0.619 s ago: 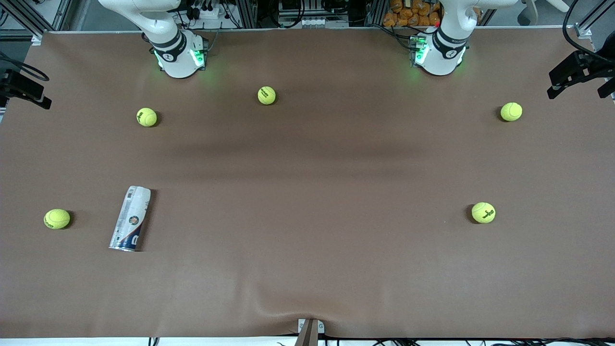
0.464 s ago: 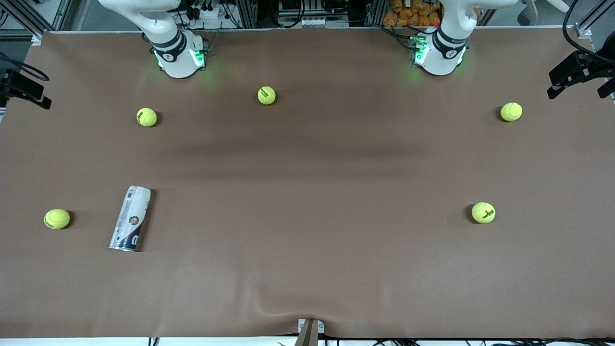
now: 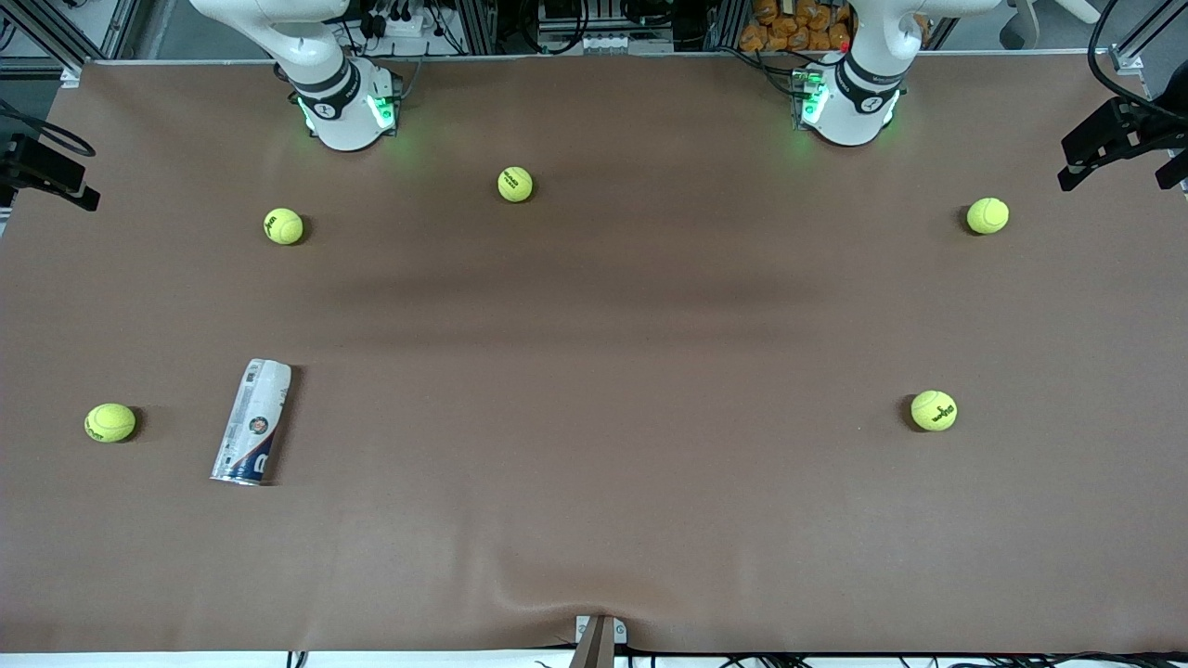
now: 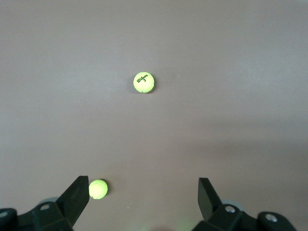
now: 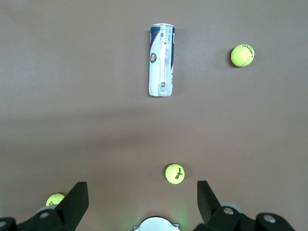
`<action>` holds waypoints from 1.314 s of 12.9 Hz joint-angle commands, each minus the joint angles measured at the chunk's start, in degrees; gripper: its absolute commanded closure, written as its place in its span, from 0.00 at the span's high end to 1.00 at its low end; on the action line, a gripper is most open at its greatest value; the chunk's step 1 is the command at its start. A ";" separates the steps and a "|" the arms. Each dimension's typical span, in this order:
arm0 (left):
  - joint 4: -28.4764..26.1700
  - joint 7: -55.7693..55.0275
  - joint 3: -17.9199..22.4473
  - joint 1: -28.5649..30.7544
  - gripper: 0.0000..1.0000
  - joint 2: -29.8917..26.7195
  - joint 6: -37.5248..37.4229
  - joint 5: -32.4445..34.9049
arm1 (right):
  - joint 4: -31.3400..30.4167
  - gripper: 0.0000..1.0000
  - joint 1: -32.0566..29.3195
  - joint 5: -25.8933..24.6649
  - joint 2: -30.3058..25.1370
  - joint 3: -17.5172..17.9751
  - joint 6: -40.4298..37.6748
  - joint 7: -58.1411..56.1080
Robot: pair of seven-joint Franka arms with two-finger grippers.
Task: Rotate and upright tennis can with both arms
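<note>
Nothing is started: the tennis can (image 3: pixel 251 422) lies flat at the worktop's (image 3: pixel 594 390) lower left; both pincers, left pincer (image 4: pixel 143 191) and right pincer (image 5: pixel 143 194), hang high, fingers apart. Next, the right arm should probably reach down.

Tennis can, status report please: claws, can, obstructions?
Left claw open, high over the table. Right claw open, high, waiting. Tennis can lying flat toward the right arm's end, ungripped. One tennis ball beside it, apart.
</note>
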 commanded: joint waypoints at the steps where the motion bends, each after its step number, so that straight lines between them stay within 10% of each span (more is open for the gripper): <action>1: 1.79 0.95 0.07 0.25 1.00 1.32 -0.26 -0.30 | 0.66 1.00 0.93 -0.14 0.71 -0.25 0.11 -0.48; 17: -0.23 1.13 0.07 0.60 1.00 1.40 -1.32 -2.06 | -3.74 1.00 -2.94 0.56 33.12 -0.16 33.22 -8.74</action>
